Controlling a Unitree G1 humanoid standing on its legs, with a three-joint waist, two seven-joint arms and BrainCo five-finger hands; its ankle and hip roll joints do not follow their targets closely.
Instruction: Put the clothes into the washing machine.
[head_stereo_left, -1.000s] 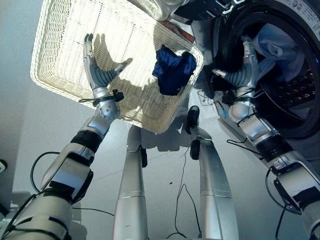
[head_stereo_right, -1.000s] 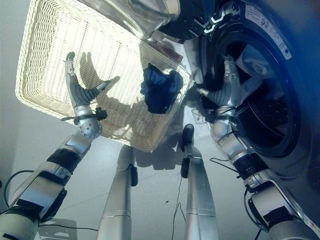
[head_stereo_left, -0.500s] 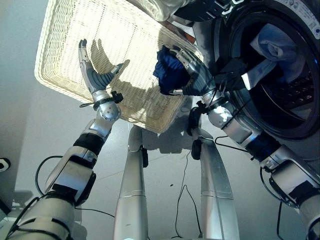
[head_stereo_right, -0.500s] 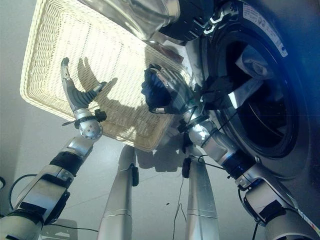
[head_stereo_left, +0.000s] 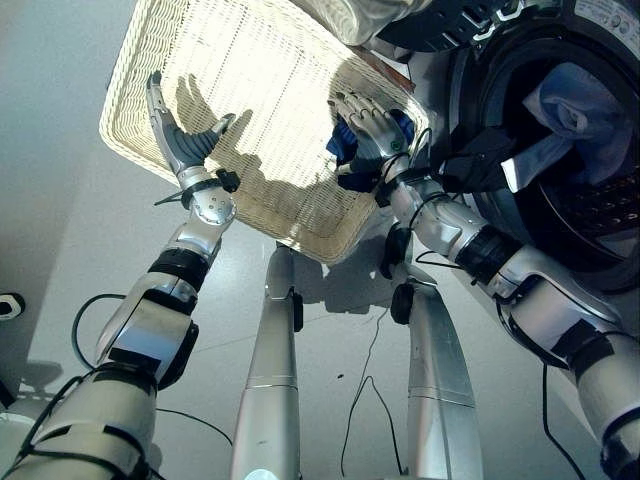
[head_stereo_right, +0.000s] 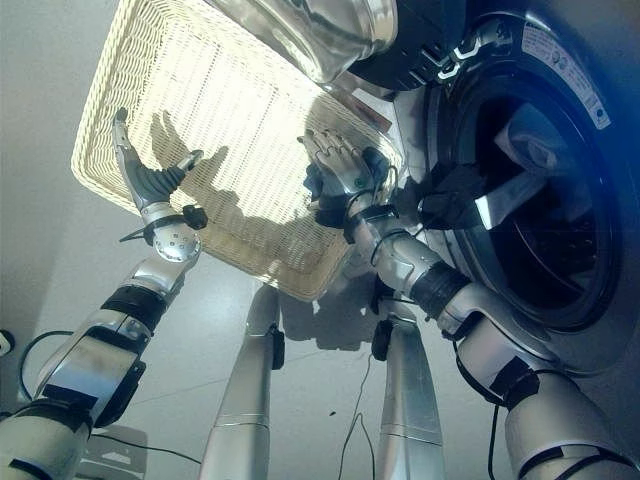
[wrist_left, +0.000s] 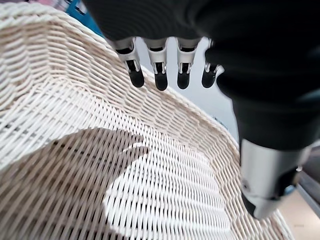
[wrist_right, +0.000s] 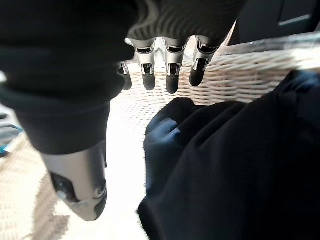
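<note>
A white wicker basket (head_stereo_left: 140, 150) lies on the floor beside the washing machine's open drum (head_stereo_left: 610, 200). One dark blue garment (wrist_right: 235, 165) is bunched in the basket's corner nearest the machine. My right hand (head_stereo_left: 368, 125) hovers open right over the garment, its fingers (wrist_right: 172, 75) straight and the thumb held apart. Light blue clothes (head_stereo_left: 575, 105) lie inside the drum, with a dark piece hanging at its lip. My left hand (head_stereo_left: 180, 140) is open over the basket's left part, its fingers (wrist_left: 160, 70) straight and holding nothing.
The machine's open glass door (head_stereo_right: 330, 30) hangs over the basket's far edge. Bare grey floor (head_stereo_left: 60, 260) lies to the left of the basket.
My right hand has come out of the drum and swung left over the blue garment in the basket. The left hand has stayed open over the basket. The camera has shifted.
</note>
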